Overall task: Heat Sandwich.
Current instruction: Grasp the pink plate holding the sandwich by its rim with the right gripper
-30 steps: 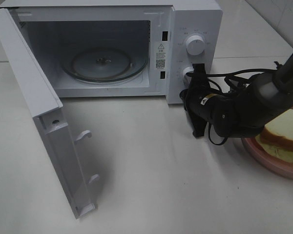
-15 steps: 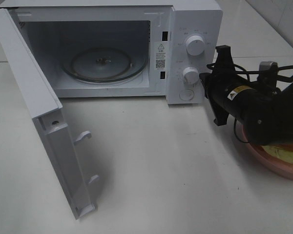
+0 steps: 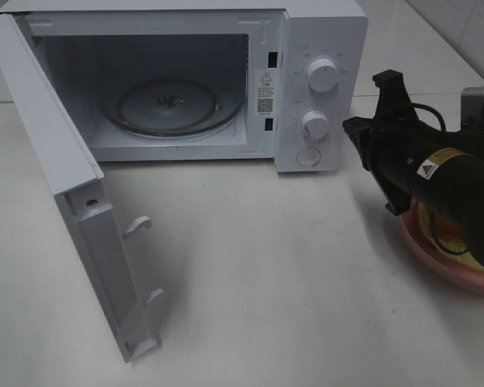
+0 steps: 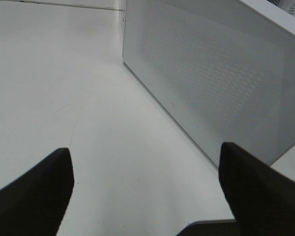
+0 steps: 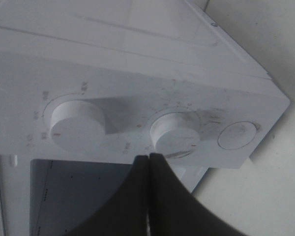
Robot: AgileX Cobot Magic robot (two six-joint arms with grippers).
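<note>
Here, at the far right of the table: a sandwich (image 3: 436, 230) on a pink plate (image 3: 436, 264), nearly all hidden beneath the right arm. Likely light, soft and easily squashed, with filling apt to slide; best taken gently across the crust edges. Right gripper (image 5: 148, 158) pinched fully together, empty, aimed at the microwave (image 3: 323, 32) dials, just left of and above the sandwich. Left gripper (image 4: 145, 196) spread wide, empty, well apart.

Soft, even light is given from overhead. In the exterior view a pinkish cast is seen on the table (image 3: 266, 306), and a diffuse shadow is thrown by the microwave door (image 3: 56, 153) toward three o'clock. The right wrist view is dim and blurred; the right gripper (image 5: 148, 160) is rendered as featureless black.
</note>
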